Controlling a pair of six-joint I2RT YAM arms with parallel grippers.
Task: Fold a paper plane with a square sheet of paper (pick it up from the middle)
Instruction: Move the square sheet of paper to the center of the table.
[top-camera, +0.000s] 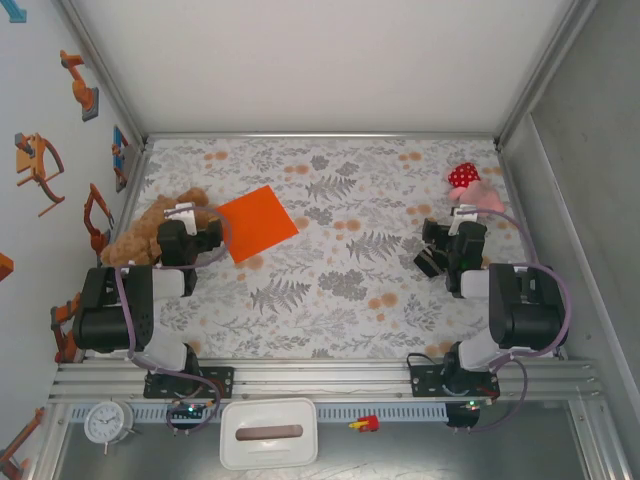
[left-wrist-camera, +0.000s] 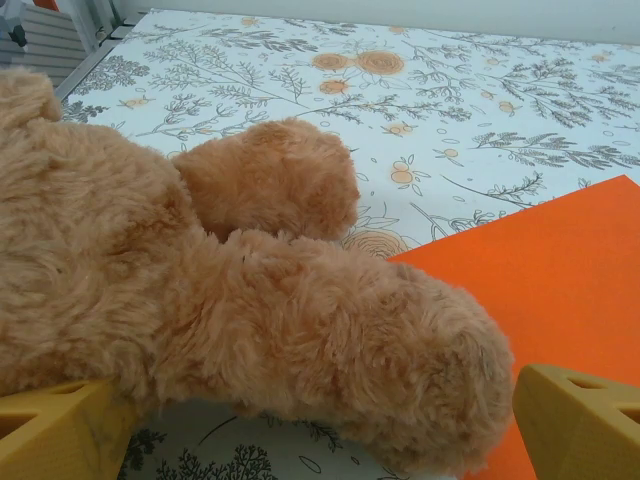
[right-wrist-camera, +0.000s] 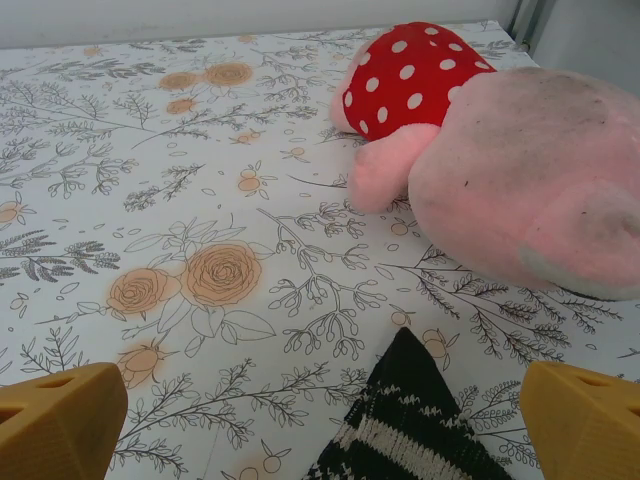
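Pickup looks to be the step in hand: the square sheet of paper (top-camera: 256, 222) lies flat and uncreased, the left gripper (top-camera: 186, 226) and right gripper (top-camera: 458, 229) gape wide and empty, and reaching the sheet's middle likely means clearing the teddy bear (top-camera: 148, 233).

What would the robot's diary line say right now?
orange paper: flat, unfolded | left gripper: open, at teddy bear | right gripper: open, near pink plush

Lab cell, aluminium rails (top-camera: 320, 372)

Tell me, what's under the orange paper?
The square sheet of paper lies flat on the flowery table cover, which shows beside it. The patch right beneath is covered, so nothing else can be seen there.
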